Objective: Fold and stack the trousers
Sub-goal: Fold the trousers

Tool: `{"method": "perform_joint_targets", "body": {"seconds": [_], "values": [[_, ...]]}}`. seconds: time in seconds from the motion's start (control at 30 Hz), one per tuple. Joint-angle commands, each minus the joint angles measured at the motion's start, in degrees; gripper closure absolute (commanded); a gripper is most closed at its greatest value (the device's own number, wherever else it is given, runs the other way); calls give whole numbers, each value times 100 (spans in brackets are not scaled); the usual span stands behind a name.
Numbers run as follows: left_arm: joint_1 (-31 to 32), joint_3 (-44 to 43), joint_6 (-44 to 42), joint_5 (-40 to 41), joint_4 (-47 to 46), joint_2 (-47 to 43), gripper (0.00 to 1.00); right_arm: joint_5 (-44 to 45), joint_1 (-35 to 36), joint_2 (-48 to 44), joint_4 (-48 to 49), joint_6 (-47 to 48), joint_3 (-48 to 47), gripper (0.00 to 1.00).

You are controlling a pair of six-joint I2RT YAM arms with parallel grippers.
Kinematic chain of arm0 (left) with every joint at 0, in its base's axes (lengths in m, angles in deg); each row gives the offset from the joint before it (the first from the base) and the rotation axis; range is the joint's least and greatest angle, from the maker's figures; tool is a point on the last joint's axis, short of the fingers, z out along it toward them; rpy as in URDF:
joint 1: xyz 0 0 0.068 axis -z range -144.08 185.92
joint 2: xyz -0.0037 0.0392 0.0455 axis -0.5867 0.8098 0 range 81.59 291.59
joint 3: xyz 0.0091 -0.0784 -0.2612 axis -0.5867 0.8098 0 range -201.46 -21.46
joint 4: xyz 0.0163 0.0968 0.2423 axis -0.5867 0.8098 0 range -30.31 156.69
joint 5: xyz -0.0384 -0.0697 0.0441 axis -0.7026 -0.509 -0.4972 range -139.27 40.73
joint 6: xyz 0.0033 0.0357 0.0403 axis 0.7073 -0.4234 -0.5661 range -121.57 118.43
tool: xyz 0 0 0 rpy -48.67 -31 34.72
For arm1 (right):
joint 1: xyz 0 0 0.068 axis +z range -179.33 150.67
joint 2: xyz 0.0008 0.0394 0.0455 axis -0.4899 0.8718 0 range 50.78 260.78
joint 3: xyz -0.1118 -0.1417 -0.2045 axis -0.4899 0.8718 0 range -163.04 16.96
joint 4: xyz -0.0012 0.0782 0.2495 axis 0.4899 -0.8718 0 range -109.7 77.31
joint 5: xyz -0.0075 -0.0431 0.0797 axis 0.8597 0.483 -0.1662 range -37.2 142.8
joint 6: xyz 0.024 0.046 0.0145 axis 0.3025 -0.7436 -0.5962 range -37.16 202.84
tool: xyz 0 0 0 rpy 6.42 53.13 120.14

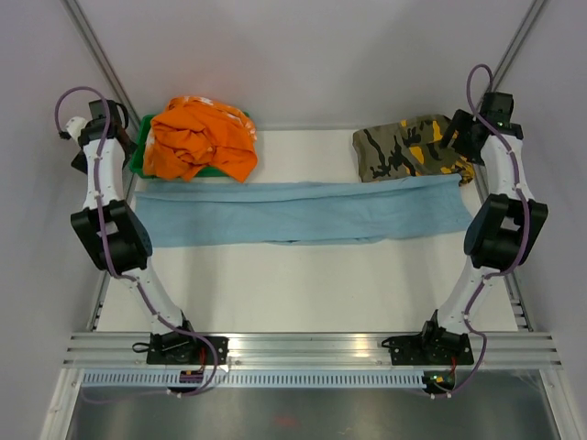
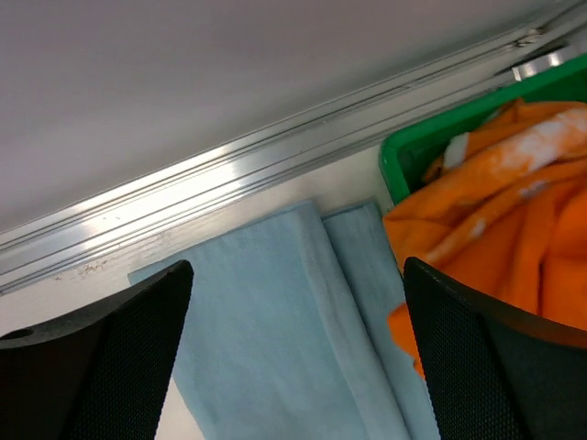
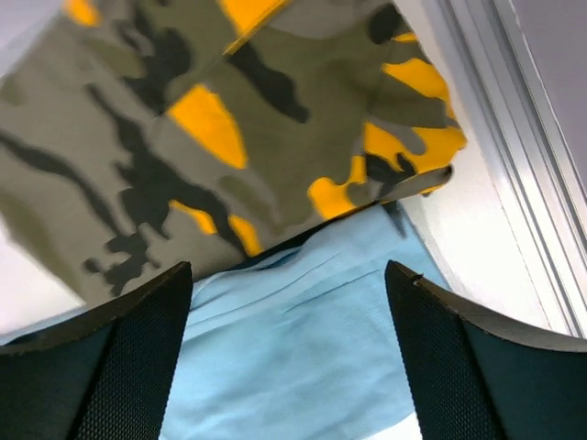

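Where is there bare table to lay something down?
Widest: the table strip between the trousers and the near rail. Smaller: the back gap between the orange garment and the camouflage garment. Both back corners are crowded.

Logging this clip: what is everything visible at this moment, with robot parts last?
trousers: one, light blue, lying as a long strip across the table's middle
orange garment: one, orange with white marks, heaped in the bin, far left
bin: one, green, far-left corner
camouflage garment: one, green-black-yellow, far right, by the trousers' end
table: one, white
left claw: one, black, open, above the trousers' left end
right claw: one, black, open, above the trousers' right end
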Motion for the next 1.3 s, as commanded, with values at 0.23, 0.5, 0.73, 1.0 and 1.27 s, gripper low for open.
{"method": "perform_joint_targets", "body": {"seconds": [0.23,0.5,0.73,1.0,1.27], "values": [[467,3824,-506,-1429,-1672,-3346,15,-659,460,-1981,1306,-329,3203,65],[1029,4821,-268,-2090,-2307,-3350,93,-352,794,-1244,1684,-532,3470,84],[1285,4399,-251,-2134,-2211,-2171,98,-132,962,-199,1624,-567,2372,84],[1285,3854,-242,-2080,-2149,-1328,98,-52,988,786,1570,-655,939,83],[1294,2678,-215,-2178,-2045,-378,98,-175,997,1069,1386,-524,287,78]]}}
